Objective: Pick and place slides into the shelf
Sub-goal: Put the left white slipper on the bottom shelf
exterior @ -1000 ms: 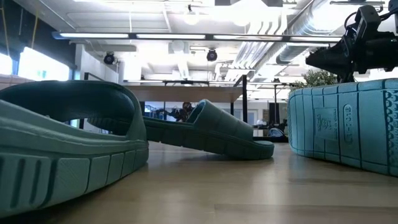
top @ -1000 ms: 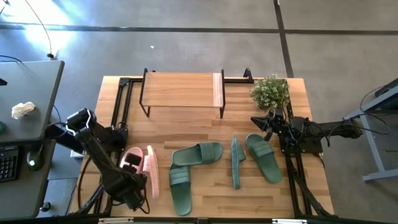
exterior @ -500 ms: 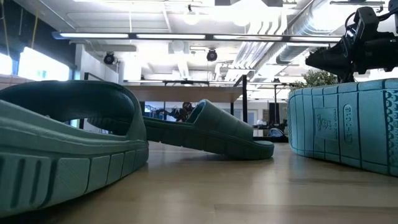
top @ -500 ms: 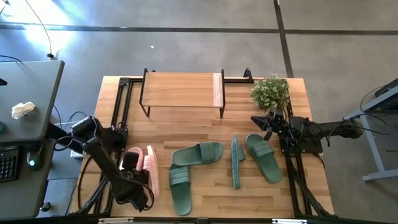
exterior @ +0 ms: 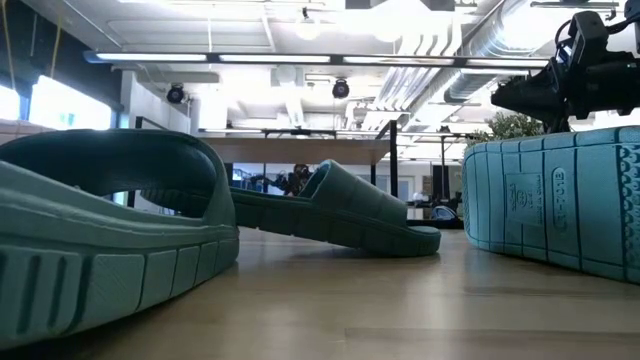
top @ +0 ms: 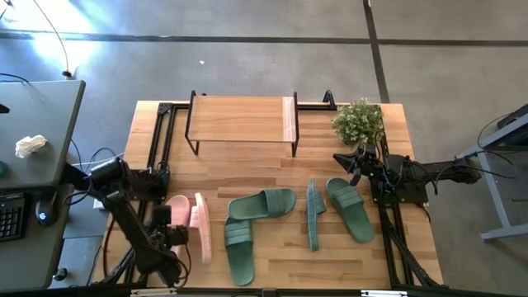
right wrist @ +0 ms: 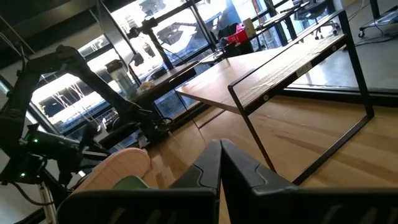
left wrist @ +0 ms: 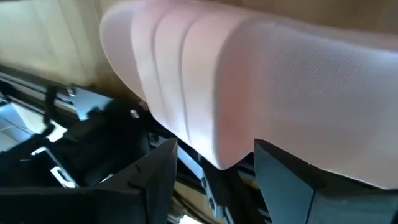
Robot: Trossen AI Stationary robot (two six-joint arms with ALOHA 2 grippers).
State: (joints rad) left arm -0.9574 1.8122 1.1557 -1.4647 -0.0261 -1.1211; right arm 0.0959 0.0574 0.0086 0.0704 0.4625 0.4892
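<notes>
I see my left claw (top: pixel 175 234) half open just beside the flat pink slide (top: pixel 175 209) at the table's (top: pixel 272 177) left front, holding nothing. Its partner (top: pixel 201 227) stands on edge alongside. Four green slides (top: pixel 261 204) lie mid-table. The shelf (top: pixel 241 119) stands behind. My right claw (top: pixel 356 163) waits pressed together near the plant (top: pixel 358 120).

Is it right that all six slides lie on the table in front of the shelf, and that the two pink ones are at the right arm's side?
Not quite. In the high view the pink slides lie at the left arm's side, by the left end effector. The rest holds: all six slides are on the table, in front of the shelf.
</notes>
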